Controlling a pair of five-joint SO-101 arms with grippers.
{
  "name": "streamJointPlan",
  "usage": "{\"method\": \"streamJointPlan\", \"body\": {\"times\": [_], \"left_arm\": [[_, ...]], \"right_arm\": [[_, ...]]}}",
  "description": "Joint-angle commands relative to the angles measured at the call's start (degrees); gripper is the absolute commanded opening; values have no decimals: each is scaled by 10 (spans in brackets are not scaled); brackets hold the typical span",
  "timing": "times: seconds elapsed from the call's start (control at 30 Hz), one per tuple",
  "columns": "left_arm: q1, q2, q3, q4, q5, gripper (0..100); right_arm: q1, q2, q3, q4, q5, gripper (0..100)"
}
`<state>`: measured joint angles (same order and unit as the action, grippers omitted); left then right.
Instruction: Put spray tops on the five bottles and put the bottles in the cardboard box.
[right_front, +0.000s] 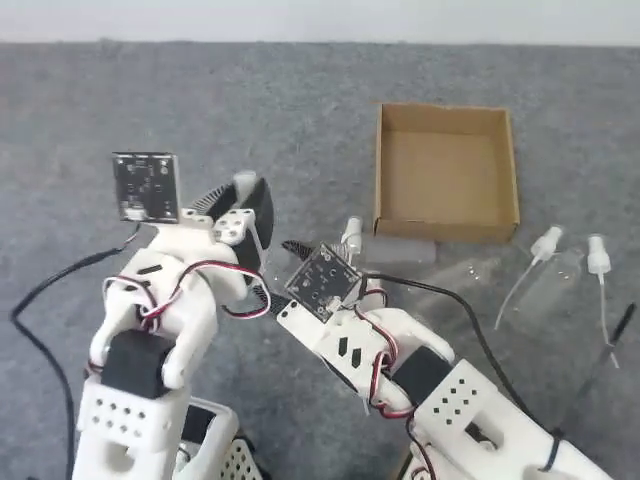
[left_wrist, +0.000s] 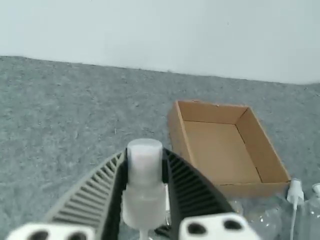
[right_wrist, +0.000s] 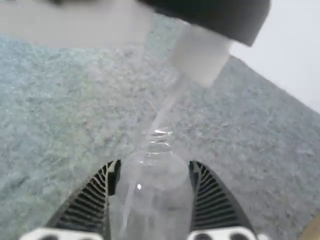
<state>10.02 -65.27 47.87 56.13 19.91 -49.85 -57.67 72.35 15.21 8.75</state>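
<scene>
My left gripper (left_wrist: 145, 162) is shut on a white spray top (left_wrist: 144, 175), seen from above at the left gripper (right_front: 245, 197). My right gripper (right_wrist: 150, 177) is shut on a clear bottle (right_wrist: 150, 205), held upright just below that top. In the right wrist view the spray top (right_wrist: 200, 60) hangs above the bottle, and its thin tube (right_wrist: 165, 107) runs down into the bottle's threaded neck (right_wrist: 157, 145). The cap stays well above the neck. From above, the right gripper (right_front: 292, 252) sits close beside the left one. The open cardboard box (right_front: 447, 170) lies behind and to the right with nothing in it.
Along the box's front wall lies a clear bottle (right_front: 402, 250) with a spray top (right_front: 350, 236) at its end. More clear bottles (right_front: 560, 266) and two loose spray tops (right_front: 545, 242) (right_front: 598, 256) with long tubes lie to the right. Grey carpet covers the table.
</scene>
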Motion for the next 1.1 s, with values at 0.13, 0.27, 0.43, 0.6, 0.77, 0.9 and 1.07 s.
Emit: {"method": "streamJointPlan", "body": {"times": [0.13, 0.27, 0.43, 0.6, 0.77, 0.9, 1.07], "left_arm": [[4, -15, -1, 14, -8, 54], [8, -16, -5, 29, -8, 138], [3, -14, -38, 9, -8, 141], [-3, 28, -116, 9, -30, 141], [-68, 167, -142, 7, -32, 121], [-86, 220, -145, -4, -33, 104], [-69, 222, -113, 2, -34, 104]], "right_arm": [[29, -22, -3, -47, -41, 6], [46, -22, -2, -47, -57, 6], [46, -22, 1, -44, -57, 6], [46, -22, 2, -41, -56, 6], [46, -22, 3, -41, -55, 6], [46, -22, 3, -41, -55, 6], [48, -22, 3, -41, -55, 6]]}}
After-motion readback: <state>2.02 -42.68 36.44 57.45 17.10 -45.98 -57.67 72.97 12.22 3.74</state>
